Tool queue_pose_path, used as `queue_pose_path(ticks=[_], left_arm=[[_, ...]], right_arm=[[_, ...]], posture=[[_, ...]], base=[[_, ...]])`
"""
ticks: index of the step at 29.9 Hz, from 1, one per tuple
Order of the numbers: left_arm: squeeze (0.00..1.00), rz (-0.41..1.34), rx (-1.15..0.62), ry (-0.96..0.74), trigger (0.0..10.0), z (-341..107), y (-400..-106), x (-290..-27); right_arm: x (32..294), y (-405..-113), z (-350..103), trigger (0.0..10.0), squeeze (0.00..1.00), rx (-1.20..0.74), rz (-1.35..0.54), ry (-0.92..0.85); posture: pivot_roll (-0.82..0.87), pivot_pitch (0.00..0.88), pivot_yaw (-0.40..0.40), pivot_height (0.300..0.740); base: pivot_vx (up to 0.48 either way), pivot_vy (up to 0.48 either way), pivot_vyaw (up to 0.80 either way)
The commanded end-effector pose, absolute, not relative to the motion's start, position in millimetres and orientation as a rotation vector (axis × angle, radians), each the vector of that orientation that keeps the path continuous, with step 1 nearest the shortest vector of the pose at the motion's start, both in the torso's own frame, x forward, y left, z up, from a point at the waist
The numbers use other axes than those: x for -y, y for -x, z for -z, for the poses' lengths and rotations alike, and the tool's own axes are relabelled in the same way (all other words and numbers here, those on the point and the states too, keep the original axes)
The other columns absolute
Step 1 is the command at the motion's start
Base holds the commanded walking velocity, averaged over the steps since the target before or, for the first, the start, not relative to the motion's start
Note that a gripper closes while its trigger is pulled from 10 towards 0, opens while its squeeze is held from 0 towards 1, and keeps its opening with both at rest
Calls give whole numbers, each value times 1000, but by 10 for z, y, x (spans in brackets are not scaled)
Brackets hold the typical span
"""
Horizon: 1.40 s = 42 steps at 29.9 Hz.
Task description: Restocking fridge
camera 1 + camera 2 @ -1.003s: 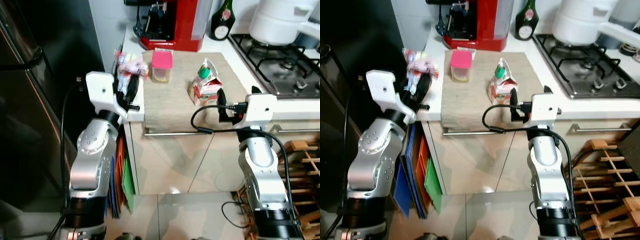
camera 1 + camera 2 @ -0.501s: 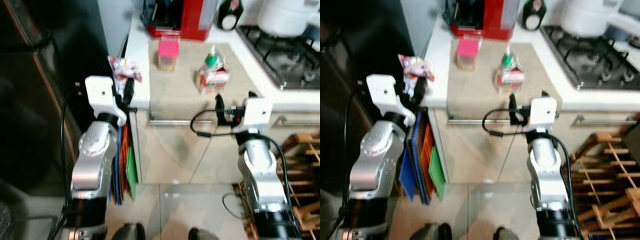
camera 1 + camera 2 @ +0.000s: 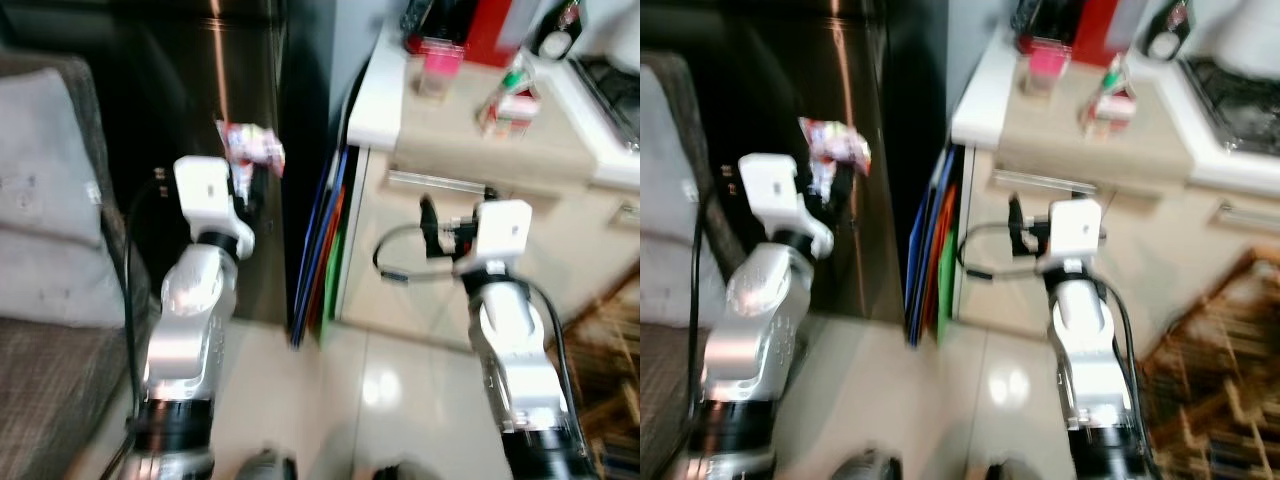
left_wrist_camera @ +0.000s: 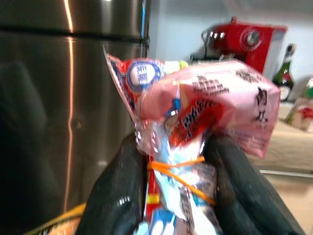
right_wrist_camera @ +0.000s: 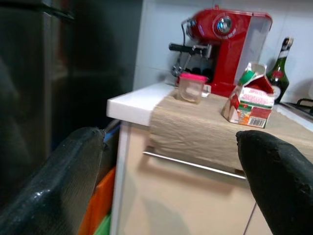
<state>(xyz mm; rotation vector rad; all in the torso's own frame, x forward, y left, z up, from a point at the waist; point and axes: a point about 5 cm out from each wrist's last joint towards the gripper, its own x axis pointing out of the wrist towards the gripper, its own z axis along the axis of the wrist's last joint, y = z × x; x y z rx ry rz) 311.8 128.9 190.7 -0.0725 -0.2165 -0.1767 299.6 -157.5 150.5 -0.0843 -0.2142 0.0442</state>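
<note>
My left gripper (image 4: 181, 196) is shut on a pink and white snack packet (image 4: 195, 117) tied with an orange rubber band. It holds the packet (image 3: 250, 148) up in front of the dark steel fridge door (image 3: 200, 70), apart from the counter. My right gripper (image 5: 171, 161) is open with nothing between its fingers and hovers in front of the counter's front edge (image 3: 428, 215). On the counter mat stand a pink-lidded jar (image 3: 440, 72) and a juice carton (image 3: 505, 95).
Coloured flat boards (image 3: 325, 230) lean in the gap between fridge and cabinet. A red coffee machine (image 5: 230, 34) and a bottle (image 5: 279, 66) stand at the counter's back. A grey sofa cushion (image 3: 40, 200) is at left. A wooden rack (image 3: 610, 330) is at right.
The camera has swung left and blurred, so the fridge and sofa now show. My left gripper has carried the packet from the counter's corner to in front of the fridge door.
</note>
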Motion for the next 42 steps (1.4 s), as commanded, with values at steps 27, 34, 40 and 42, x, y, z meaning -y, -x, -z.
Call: queue_pose_path(ticks=[27, 34, 40, 42], left_arm=[[0, 282, 235, 88, 10000, -1864, -3087, -1196], [0, 317, 254, 95, 10000, -1879, -3050, -1161], [0, 338, 245, 119, 10000, -1867, -3036, -1134], [0, 336, 230, 127, 10000, -1848, -3044, -1130]], right_arm=[[1648, -3004, -1496, 10000, 325, 209, -25, 100], [1653, -2994, -1468, 10000, 325, 200, -24, 102], [1655, -2990, -1458, 10000, 325, 198, -24, 103], [1657, -2991, -1455, 10000, 322, 197, -25, 104]], posture=[[-85, 0, 41, 740], [-85, 0, 43, 740], [-87, 0, 47, 740], [-88, 0, 49, 740]], base=[[22, -225, 0], [256, -402, 0], [41, -409, 0], [0, -172, 0]])
